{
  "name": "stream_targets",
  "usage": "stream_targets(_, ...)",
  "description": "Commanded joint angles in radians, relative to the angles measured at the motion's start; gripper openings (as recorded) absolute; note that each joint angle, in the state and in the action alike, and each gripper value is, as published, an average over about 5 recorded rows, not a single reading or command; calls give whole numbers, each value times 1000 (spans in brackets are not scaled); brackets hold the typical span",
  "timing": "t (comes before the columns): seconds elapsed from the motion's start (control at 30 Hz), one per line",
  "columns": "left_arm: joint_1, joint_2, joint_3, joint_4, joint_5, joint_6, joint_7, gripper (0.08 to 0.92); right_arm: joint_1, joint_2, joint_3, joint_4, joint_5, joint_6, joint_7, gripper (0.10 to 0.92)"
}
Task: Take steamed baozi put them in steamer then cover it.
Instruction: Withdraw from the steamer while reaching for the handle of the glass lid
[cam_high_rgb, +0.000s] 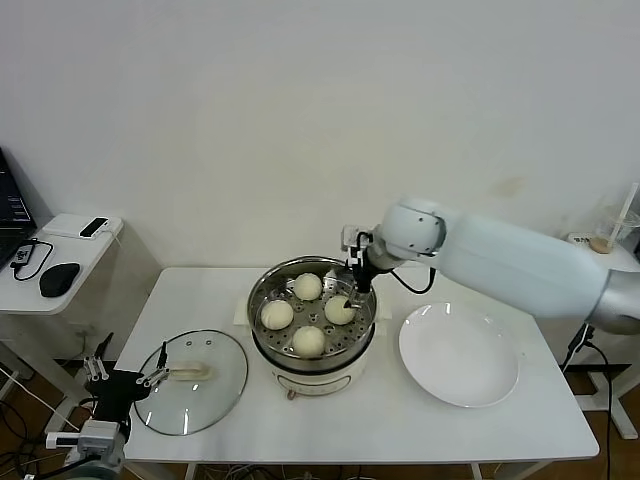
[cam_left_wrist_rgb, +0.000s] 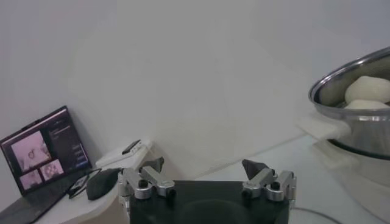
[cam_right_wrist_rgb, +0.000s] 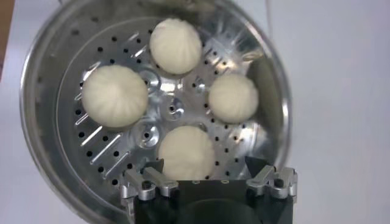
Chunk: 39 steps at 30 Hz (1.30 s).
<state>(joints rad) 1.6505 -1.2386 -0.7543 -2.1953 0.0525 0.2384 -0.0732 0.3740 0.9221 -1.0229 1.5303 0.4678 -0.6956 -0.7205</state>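
Four baozi (cam_right_wrist_rgb: 176, 45) on steamer (cam_right_wrist_rgb: 55, 91) tray; right end effector (cam_right_wrist_rgb: 207, 171) open above.

The 4 baozi (cam_high_rgb: 308, 286) were pale cream-white. The steamer (cam_high_rgb: 262, 300) was shiny steel, its tray dotted with holes, on a cream base. The cover (cam_high_rgb: 190, 381) was clear glass; the plate (cam_high_rgb: 460, 355) and table (cam_high_rgb: 400, 425) white.

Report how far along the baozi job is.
Done: all four steamed baozi sit on the perforated tray in the steamer, and the white plate beside it holds nothing. In hand: the right hand is open over the bun nearest it, gripping nothing. Left: the cover lies on the table near the open left hand; the steamer needs covering.
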Motion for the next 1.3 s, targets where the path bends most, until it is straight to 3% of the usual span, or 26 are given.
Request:
stream_targets(0.03, -4, 0, 8, 12, 0, -26, -8, 823, -452, -229, 471, 249, 118, 236, 599, 823)
stream_targets(0.23, -3, -1, 30, 28, 8, -60, -10, 823, -1005, -196, 998, 295, -12, 518, 712, 823)
stream_targets(0.5, -13, -14, 64, 73, 32, -108, -30, 823, -1565, 126, 1610, 311, -219, 842, 565, 823)
stream_targets(0.63, -33, -13, 86, 126, 109, -128, -54, 823, -1737, 332, 1831, 335, -239, 863, 430, 823)
stream_targets(0.77, -43, 14, 101, 187, 349, -145, -65, 823, -1872, 453, 1929, 377, -248, 826, 386, 823)
stream_targets(1.13, -21, 151, 89, 362, 1108, -323, -144, 823, -1988, 495, 1965, 338, -266, 797, 492, 823)
stream_targets(1.3, -21, 160, 103, 421, 1298, -347, -101, 823, -1994, 513, 1965, 335, -275, 799, 504, 823)
